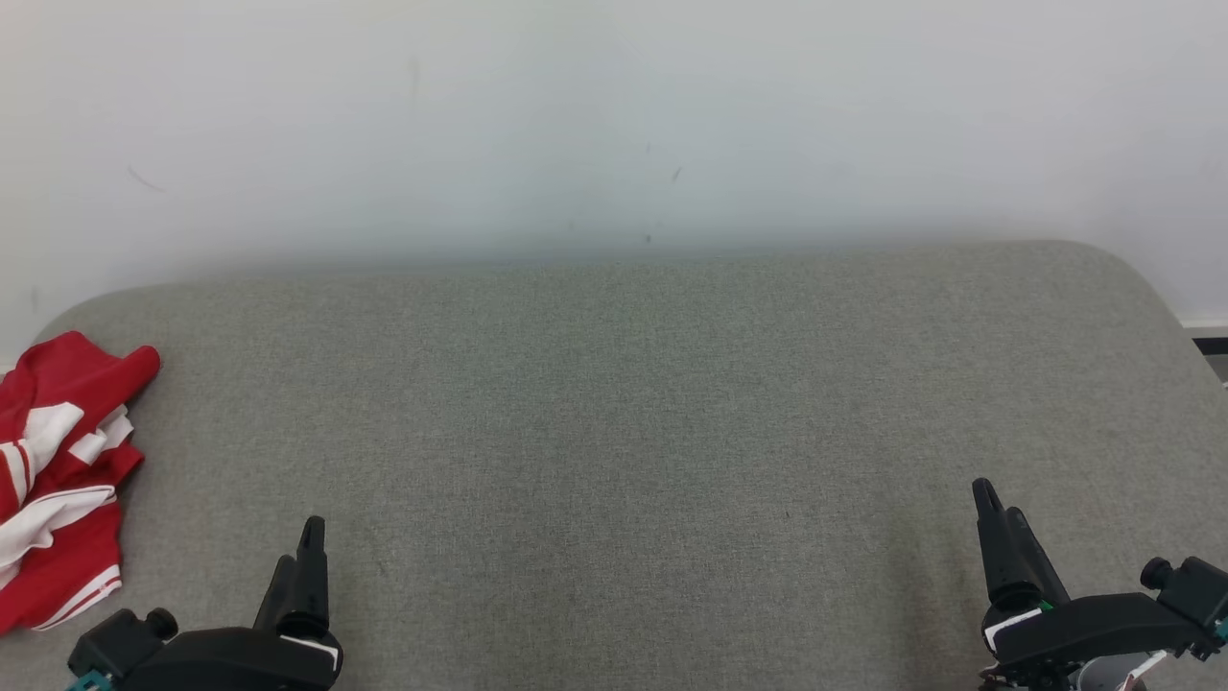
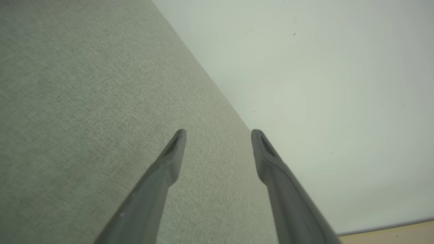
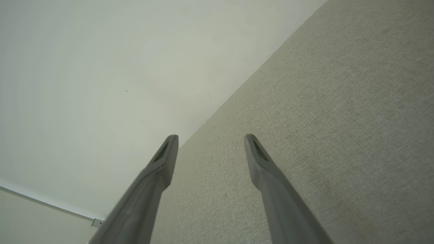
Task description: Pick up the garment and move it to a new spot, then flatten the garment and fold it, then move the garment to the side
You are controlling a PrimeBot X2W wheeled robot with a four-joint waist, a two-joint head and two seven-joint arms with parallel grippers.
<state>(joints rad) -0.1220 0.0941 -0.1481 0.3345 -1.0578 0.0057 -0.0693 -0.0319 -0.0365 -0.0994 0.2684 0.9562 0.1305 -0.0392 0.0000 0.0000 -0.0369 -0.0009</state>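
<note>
The garment (image 1: 58,470) is red with white stripes and lies crumpled at the far left edge of the grey fabric table (image 1: 614,432). My left gripper (image 1: 305,547) rests at the lower left, a short way right of the garment and apart from it. In the left wrist view my left gripper (image 2: 218,134) stands open with nothing between its fingers. My right gripper (image 1: 988,504) is at the lower right, far from the garment. Its wrist view shows my right gripper (image 3: 211,139) open and empty above the fabric.
A pale wall (image 1: 614,125) rises right behind the table's far edge. The table's rounded corners show at the back left and back right. A strip of floor and baseboard (image 1: 1211,345) appears at the far right.
</note>
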